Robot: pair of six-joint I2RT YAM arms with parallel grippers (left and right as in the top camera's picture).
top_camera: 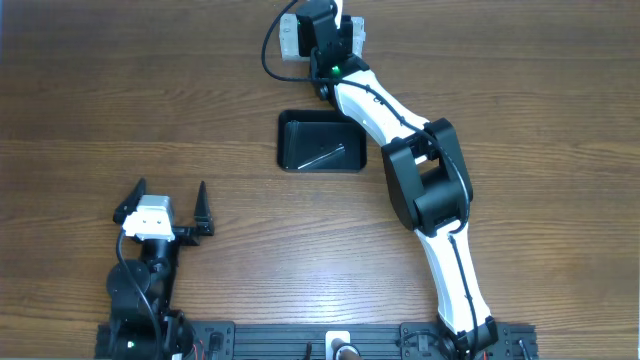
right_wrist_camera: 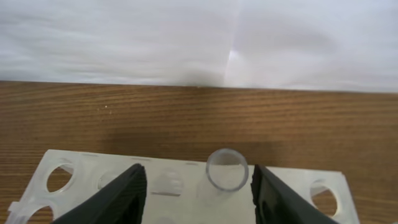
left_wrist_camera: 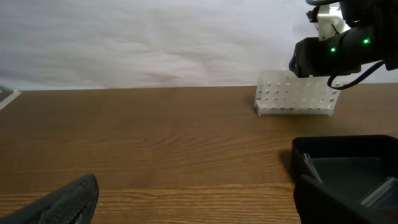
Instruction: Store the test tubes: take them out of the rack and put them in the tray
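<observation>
We see the table (top_camera: 100, 100) with the right arm (top_camera: 440, 190) stretched to its far side. There the right gripper (right_wrist_camera: 198, 168) is spread above the rack (left_wrist_camera: 292, 96), one finger on each side of an upright tube (right_wrist_camera: 227, 169) standing in a hole. The left gripper (top_camera: 172, 186) sits near left, spread and holding nothing. The tray (top_camera: 283, 140) lies just near of the rack, and a second tube (top_camera: 322, 157) lies in it.

bench (top_camera: 100, 100): brown wood grain, smooth, low sheen
rack (right_wrist_camera: 286, 183): frosted translucent plastic
test tube (right_wrist_camera: 227, 169): clear, glossy
tray (top_camera: 320, 115): black plastic, slightly glossy
fingers (right_wrist_camera: 121, 196): black, matt, finely textured
</observation>
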